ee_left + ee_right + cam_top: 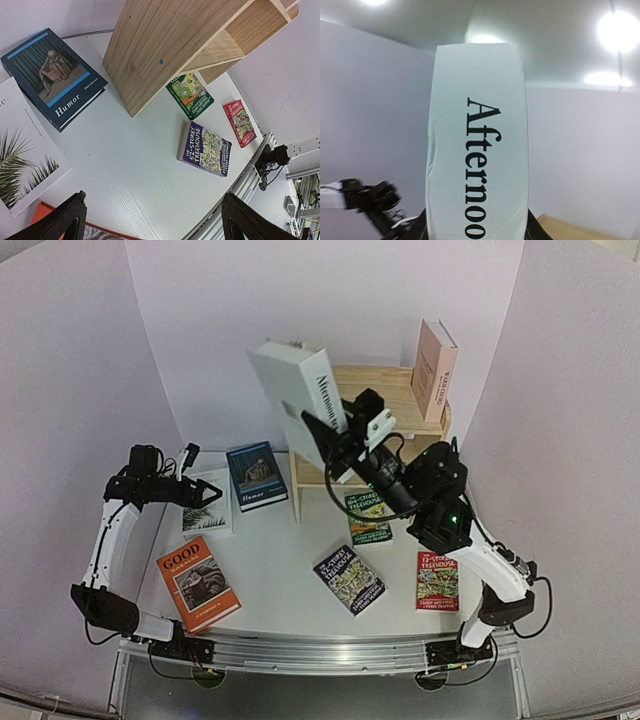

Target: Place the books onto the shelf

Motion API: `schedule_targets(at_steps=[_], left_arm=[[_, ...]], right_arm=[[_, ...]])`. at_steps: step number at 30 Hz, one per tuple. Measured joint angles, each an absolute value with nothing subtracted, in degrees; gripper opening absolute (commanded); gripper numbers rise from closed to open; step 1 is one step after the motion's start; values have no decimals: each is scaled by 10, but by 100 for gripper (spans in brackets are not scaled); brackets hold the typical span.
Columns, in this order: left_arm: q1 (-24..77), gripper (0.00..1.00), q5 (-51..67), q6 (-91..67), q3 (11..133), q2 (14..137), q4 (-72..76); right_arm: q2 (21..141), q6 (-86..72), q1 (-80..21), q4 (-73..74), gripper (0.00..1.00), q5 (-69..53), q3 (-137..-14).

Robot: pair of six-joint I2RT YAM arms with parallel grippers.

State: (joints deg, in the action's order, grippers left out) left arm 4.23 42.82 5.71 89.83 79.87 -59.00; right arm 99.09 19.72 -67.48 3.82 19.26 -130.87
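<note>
My right gripper is shut on the lower end of a thick white book with "Afternoon" on its spine. The book is held up, tilted, in front of the left part of the pale wooden shelf. A beige book stands on the shelf's top at the right. My left gripper hangs open over a white book with a palm picture; nothing is between its fingers. Flat on the table lie the blue "Humor" and the orange "GOOD". The green, dark and red Treehouse paperbacks lie there too.
White walls enclose the table on three sides. A metal rail runs along the near edge between the arm bases. In the left wrist view the shelf's side panel stands just beyond "Humor".
</note>
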Motion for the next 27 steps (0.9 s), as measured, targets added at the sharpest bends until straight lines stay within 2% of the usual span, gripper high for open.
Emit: schedule_targets(at_steps=[5,11,14,27], left_arm=[[42,94,420,52,855,760,-554],[42,94,420,45,844,758,-524],[42,94,420,44,836,758,-513],[42,94,421,44,809,758,-486]], right_arm=[[997,301,-563,-110,14,217,-1286],[1029,270,-401,-180,12,208,-1228],[1046,248,-354,-208,13,210,-1186],[1042,225,-339,-372,15,256,-1059]])
